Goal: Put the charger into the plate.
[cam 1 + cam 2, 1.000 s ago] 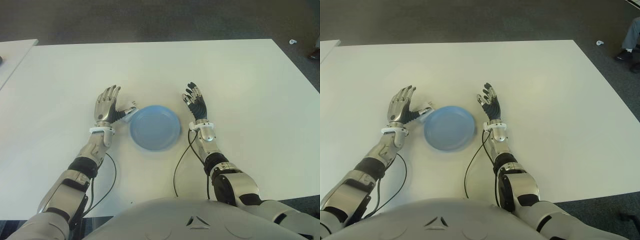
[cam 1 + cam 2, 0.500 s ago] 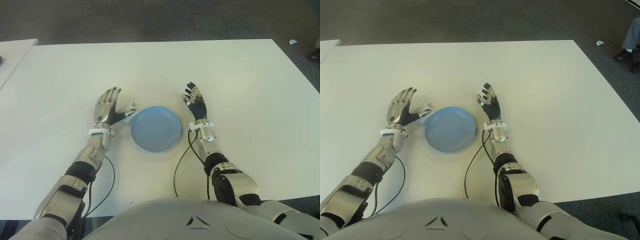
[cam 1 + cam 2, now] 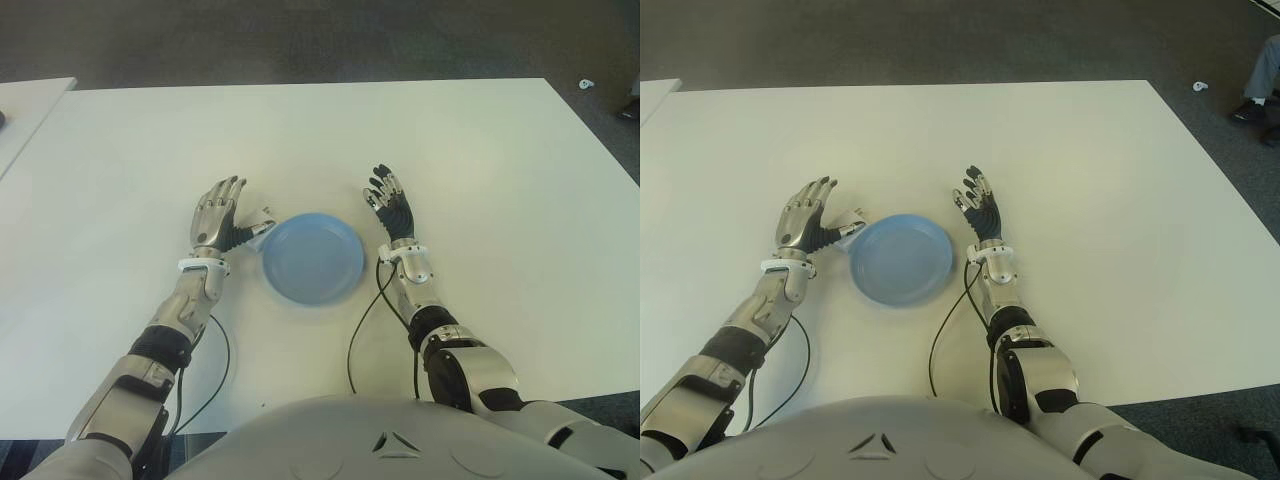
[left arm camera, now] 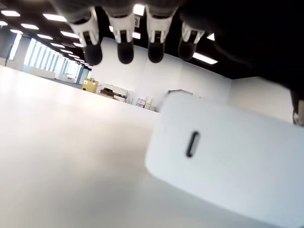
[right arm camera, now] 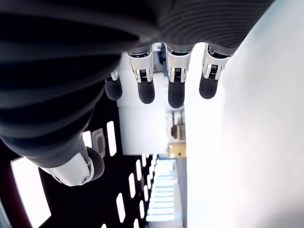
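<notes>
The left robot hand sits on the left side of the white table, fingers stretched out flat and holding nothing. The white charger lies on the table just beside its thumb, between that hand and the blue plate, right against the plate's left rim but outside it. On the plate's right, the right robot hand is open too, its fingers extended and empty.

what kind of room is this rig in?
Likely an open-plan office or lab. The white table stands on dark carpet, the left wrist view shows rows of ceiling light panels over a long hall, and a person's leg shows at the far right.
</notes>
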Controlling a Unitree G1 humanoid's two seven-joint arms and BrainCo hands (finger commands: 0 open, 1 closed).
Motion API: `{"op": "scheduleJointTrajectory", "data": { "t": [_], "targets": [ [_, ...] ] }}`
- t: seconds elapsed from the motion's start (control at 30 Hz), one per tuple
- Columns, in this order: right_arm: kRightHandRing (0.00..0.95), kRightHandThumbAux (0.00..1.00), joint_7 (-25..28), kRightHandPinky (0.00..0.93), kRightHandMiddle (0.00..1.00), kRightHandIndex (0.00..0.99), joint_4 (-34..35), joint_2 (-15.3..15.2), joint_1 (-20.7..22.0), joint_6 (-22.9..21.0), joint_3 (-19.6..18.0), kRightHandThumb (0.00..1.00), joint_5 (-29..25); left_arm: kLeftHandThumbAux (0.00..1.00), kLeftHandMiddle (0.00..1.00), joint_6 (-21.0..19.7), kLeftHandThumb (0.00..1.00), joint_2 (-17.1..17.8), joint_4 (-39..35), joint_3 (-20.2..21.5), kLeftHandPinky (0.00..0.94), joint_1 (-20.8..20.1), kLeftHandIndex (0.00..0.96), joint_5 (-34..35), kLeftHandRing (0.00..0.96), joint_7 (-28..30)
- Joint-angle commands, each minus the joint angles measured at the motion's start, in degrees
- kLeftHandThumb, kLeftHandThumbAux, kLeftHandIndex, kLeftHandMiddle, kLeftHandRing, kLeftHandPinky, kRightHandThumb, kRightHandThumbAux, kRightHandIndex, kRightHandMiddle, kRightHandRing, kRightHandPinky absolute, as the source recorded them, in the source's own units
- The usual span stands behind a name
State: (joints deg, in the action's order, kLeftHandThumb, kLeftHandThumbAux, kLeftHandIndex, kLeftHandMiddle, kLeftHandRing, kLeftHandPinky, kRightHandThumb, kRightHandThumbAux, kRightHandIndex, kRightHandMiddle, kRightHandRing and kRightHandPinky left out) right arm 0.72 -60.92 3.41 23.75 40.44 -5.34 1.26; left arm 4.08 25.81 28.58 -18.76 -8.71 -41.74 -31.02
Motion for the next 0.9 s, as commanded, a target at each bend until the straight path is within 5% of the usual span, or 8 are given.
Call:
{"op": "scheduleJointTrajectory", "data": {
  "t": [0.03,0.23,0.67,0.9],
  "targets": [
    [0.1,0.662,0.41,0.096,0.111,0.033,-4.04,-0.69,-7.08,-3.84,-0.92,0.174,-1.09,0.361,0.021,-1.37,0.057,0.67,-0.37,0.08,0.0,0.81,0.074,-1.46,0.0,0.06],
    [0.101,0.667,0.85,0.101,0.11,0.029,-4.15,-0.89,-7.08,-3.44,-0.82,0.163,-1.05,0.365,0.003,-5.78,0.077,0.65,-0.74,0.3,0.0,0.46,0.056,-3.29,0.0,0.33],
    [0.109,0.634,1.83,0.109,0.113,0.031,-4.4,-0.9,-7.04,-2.99,-0.97,0.176,-1.32,0.392,0.0,-23.66,0.094,-1.72,-1.04,-0.64,0.0,-1.51,0.004,-8.11,0.0,3.23],
    [0.11,0.634,1.49,0.114,0.114,0.033,-4.25,-0.64,-7.25,-2.82,-0.87,0.179,-1.19,0.405,0.0,-27.9,0.089,-1.44,-0.81,-1.45,0.0,-3.49,0.0,-8.06,0.0,7.07]
  ]
}}
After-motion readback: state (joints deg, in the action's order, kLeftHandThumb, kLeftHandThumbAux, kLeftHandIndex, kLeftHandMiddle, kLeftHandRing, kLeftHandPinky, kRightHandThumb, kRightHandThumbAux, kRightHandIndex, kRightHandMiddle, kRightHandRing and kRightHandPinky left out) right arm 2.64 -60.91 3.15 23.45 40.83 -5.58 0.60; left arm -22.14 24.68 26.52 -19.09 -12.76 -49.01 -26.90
